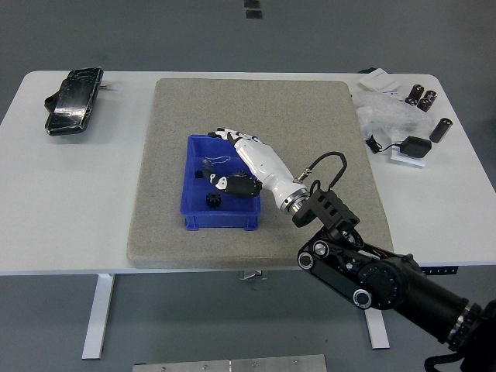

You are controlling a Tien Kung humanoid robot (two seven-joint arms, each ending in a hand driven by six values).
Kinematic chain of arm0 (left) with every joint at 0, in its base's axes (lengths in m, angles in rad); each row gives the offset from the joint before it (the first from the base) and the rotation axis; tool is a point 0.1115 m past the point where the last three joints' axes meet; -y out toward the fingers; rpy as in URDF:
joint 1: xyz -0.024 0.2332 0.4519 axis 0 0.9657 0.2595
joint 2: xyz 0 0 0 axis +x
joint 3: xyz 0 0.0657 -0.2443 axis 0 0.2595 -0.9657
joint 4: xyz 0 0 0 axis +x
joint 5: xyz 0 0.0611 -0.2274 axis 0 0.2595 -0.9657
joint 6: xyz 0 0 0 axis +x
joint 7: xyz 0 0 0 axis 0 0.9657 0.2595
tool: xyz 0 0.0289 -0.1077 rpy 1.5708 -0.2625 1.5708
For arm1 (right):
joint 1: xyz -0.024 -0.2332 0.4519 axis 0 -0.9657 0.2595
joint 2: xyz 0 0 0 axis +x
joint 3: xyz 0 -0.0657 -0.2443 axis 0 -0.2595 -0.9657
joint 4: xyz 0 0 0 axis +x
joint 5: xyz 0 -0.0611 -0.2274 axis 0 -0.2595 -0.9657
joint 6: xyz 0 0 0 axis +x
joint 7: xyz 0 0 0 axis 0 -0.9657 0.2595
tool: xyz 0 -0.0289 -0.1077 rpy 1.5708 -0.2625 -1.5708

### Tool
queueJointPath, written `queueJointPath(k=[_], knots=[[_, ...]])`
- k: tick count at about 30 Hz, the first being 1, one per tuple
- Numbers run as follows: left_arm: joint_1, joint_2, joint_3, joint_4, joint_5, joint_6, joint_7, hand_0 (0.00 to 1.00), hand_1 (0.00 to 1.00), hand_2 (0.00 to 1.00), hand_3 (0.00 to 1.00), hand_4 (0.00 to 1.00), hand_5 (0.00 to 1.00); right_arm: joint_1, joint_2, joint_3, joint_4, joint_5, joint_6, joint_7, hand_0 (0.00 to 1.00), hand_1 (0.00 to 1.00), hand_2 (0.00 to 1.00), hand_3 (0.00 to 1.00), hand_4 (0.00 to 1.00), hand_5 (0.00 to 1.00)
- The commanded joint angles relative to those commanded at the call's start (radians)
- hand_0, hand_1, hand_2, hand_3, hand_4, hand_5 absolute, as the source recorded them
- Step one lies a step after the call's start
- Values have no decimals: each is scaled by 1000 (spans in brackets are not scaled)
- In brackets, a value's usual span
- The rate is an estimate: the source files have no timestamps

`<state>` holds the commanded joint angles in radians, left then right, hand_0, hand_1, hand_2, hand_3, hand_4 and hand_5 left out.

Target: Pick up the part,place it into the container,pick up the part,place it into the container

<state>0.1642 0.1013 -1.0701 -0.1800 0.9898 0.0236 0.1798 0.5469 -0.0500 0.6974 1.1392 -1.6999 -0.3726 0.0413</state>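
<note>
A blue container (191,215) stands on the grey mat (310,116). A small black gear (213,202) lies inside it near the front left. A small clear part with a thin wire (210,164) lies at its back left. My right hand (225,159), white with black joints, reaches in from the lower right and hovers over the container's right half. Its fingers (229,135) are spread and hold nothing. The left arm is out of view.
A black bundled object (74,101) lies at the table's far left. Clear plastic bags (384,116), small black cylinders (422,97) and a black pad with a cable (415,147) sit at the far right.
</note>
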Motion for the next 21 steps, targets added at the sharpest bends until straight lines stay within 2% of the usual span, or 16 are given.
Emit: queueJointPath(k=[3,4,7,9,10,16,21], knots=[[1,0,0,0,0,0,0,642,567,565,609,688,255,-34,-14,69,40,75,-14,43,966,899,882,857,697,420],[1,0,0,0,0,0,0,643,567,563,609,685,254,-47,-21,95,48,100,-19,60,881,816,804,749,681,413],[3,0,1,0,-1,0,1,643,567,563,609,685,254,-82,-39,169,45,177,-15,113,881,816,804,749,681,413],[2,1,-3,0,3,0,3,643,567,563,609,685,254,-105,-49,225,28,239,9,157,881,816,804,749,681,413],[2,2,-5,0,5,0,3,643,568,563,608,680,252,-116,-52,255,22,272,25,178,817,748,756,705,672,405],[-2,5,-11,0,15,-2,3,643,567,562,608,678,251,-185,-80,414,19,446,119,269,807,741,756,707,677,392],[-8,12,-15,0,21,-3,0,643,567,562,608,678,251,-252,-111,517,33,581,167,306,807,741,756,707,677,392]])
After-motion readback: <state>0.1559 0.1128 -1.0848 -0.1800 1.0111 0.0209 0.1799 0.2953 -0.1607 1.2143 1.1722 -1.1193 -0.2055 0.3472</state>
